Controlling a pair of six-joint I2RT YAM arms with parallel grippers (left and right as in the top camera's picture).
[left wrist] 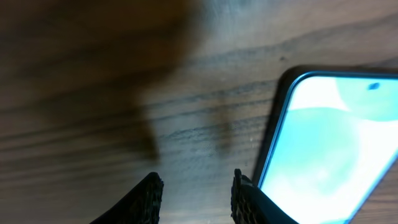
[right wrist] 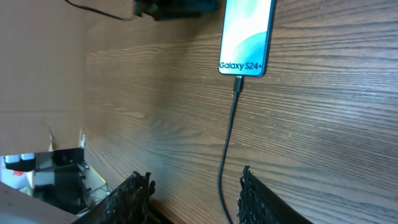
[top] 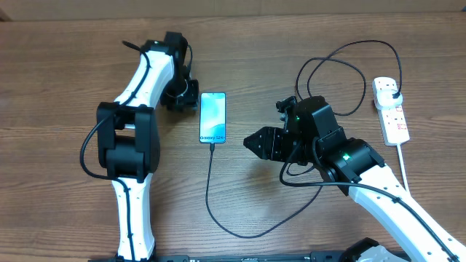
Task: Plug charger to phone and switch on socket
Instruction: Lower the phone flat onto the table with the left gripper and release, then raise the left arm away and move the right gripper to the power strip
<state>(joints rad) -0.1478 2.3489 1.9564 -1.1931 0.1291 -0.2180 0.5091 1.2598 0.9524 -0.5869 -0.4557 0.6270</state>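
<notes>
Left jaws just beside phone (left wrist: 329, 149)

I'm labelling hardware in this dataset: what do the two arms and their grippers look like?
Both the left arm and right arm have white link shells with bulky black joint housings and thin black cables looping alongside. The right arm shows two small green lights. The left gripper and right gripper are black, with ridged, textured fingers.
</notes>
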